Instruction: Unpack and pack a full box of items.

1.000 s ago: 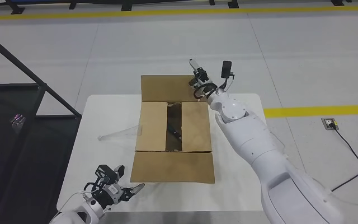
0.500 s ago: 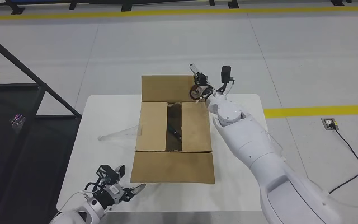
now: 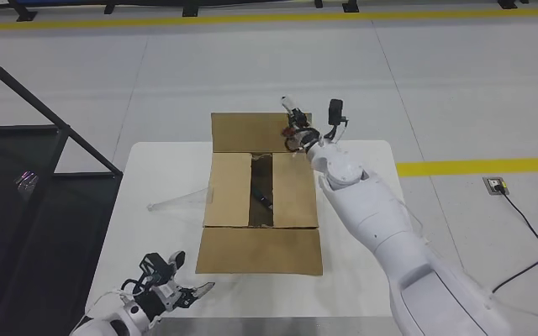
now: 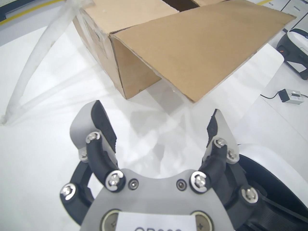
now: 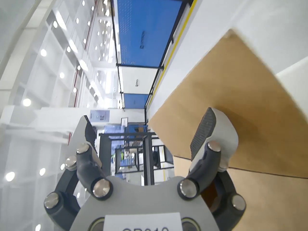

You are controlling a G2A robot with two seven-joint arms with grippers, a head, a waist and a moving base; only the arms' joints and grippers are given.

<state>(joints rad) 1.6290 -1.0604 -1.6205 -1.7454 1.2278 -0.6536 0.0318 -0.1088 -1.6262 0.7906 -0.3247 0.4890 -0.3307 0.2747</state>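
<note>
Cardboard box [image 3: 227,197] is sitting at the middle of the white table [image 3: 160,244]. Its far flap [image 3: 248,132] and near flap [image 3: 261,250] are lying spread outward, while the two inner flaps are folding over the top and leaving a narrow dark gap [image 3: 261,172] between them. A small dark item [image 3: 263,199], too small to identify, is showing inside this gap. A strip of clear tape [image 4: 41,46] is hanging from the box's left side and slanting down to the table surface.

Left gripper [image 4: 156,111] is hovering low over the near left corner of the table, just beside the near flap's corner and apart from it. Its jaws are standing wide apart with nothing between them.

Right gripper [image 5: 146,115] is hovering at the right corner of the far flap, with its jaws likewise spread and gripping nothing. One finger [image 5: 204,128] is lying over the flap's surface in the right wrist view; whether it is touching the cardboard cannot be told.
</note>
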